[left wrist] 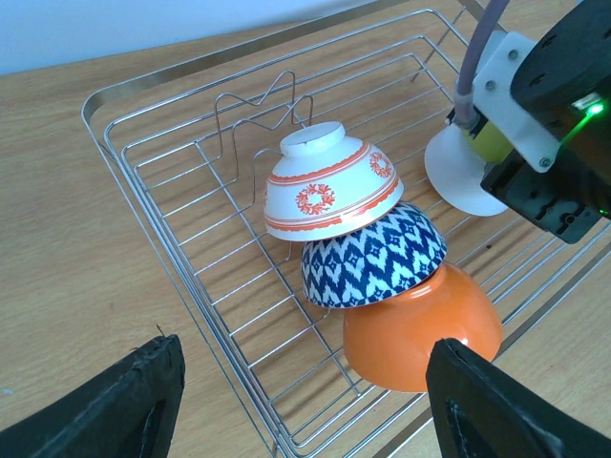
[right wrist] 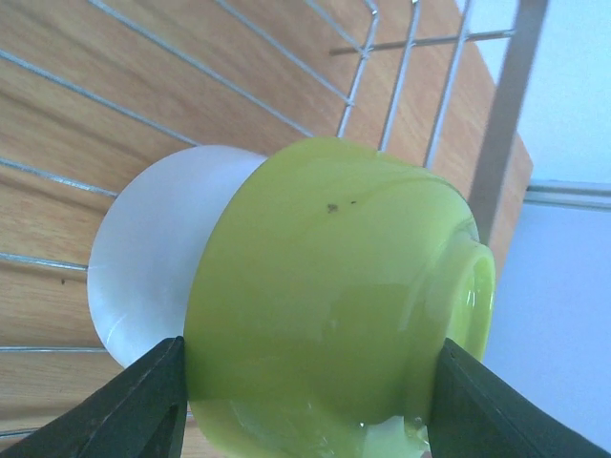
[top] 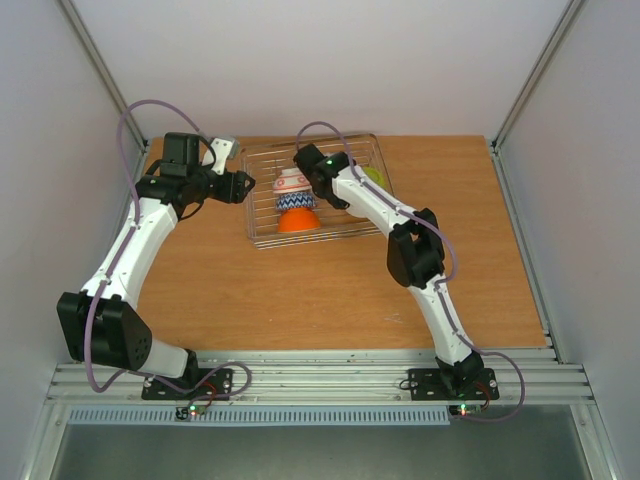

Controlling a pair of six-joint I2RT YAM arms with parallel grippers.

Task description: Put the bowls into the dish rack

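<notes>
- While my right tool (right wrist: pixel 305 408) is clenched on the glossy yellow-green glazed bowl (right wrist: pixel 334 296), one dark finger against each side of it, that bowl stands on edge inside the shallow rectangular silver wire dish rack (top: pixel 260 200), at its right end.
- Its open mouth is tucked against the smooth plain white bowl (right wrist: pixel 143 277), which also stands on edge on the wires.
- Toward the rack's middle, three more bowls lean in an overlapping row: the white one with orange-red bands and medallions (left wrist: pixel 329 186) at the far end, the blue-and-white zigzag one (left wrist: pixel 377 262) between, and the shiny plain orange one (left wrist: pixel 420 324) nearest.
- My left tool (top: pixel 240 186) is released, with its fingers spread wide and nothing between them, and it hovers over the brown wood-grain bench (top: pixel 300 300) just left of the rack.
- I judge this to be the last step: every bowl I can see is already in the rack, and only the yellow-green one is in my grip.
- My next move should be a gentle release, then a straight retreat upward, because the glaze looks slick and a round bowl on thin wires could roll or tip its neighbour.
</notes>
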